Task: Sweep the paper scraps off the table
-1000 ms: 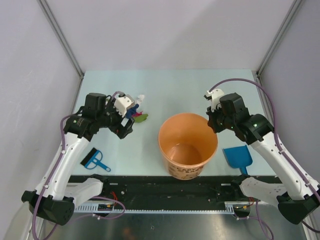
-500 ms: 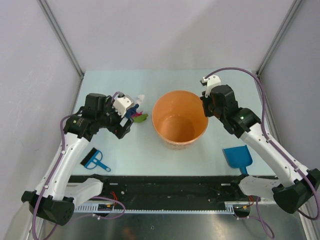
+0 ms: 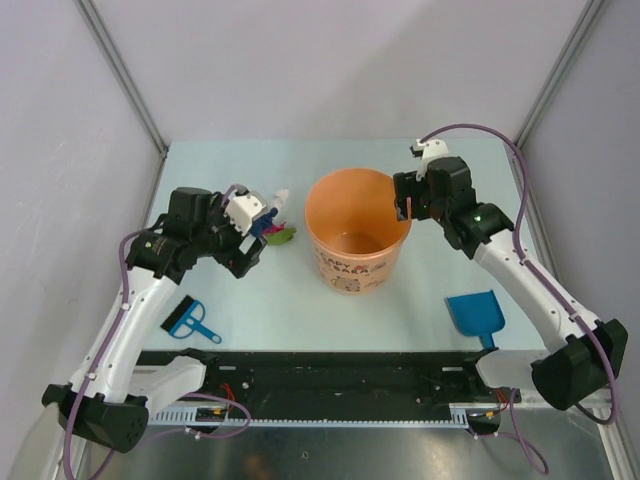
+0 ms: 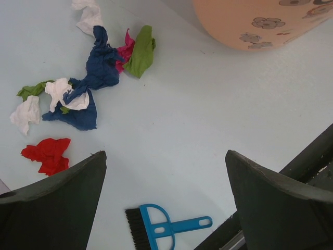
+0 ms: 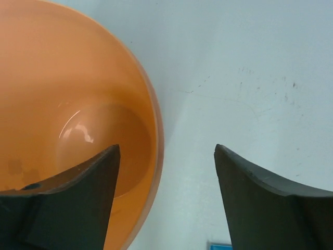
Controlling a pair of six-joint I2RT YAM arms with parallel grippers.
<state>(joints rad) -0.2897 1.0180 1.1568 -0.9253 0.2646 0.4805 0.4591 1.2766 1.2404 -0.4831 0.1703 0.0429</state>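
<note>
The paper scraps (image 3: 274,226), red, white, dark blue, green and magenta, lie in a loose cluster on the left part of the table (image 3: 330,160). In the left wrist view the paper scraps (image 4: 93,78) spread across the upper left, a red one (image 4: 47,154) nearest my finger. My left gripper (image 3: 252,255) (image 4: 165,153) hangs open just beside them, holding nothing. My right gripper (image 3: 403,207) (image 5: 166,147) stands open astride the right rim of an orange bucket (image 3: 357,230) (image 5: 78,104), one finger inside and one outside.
A small blue brush (image 3: 190,322) (image 4: 161,226) lies near the front left edge. A blue dustpan (image 3: 478,313) rests at the front right. The bucket (image 4: 260,21) stands upright mid-table, just right of the scraps. Grey walls enclose the table on three sides.
My right arm carried the orange bucket from the front toward the table's middle, set it down, and its jaws opened off the rim. The left arm has not moved.
</note>
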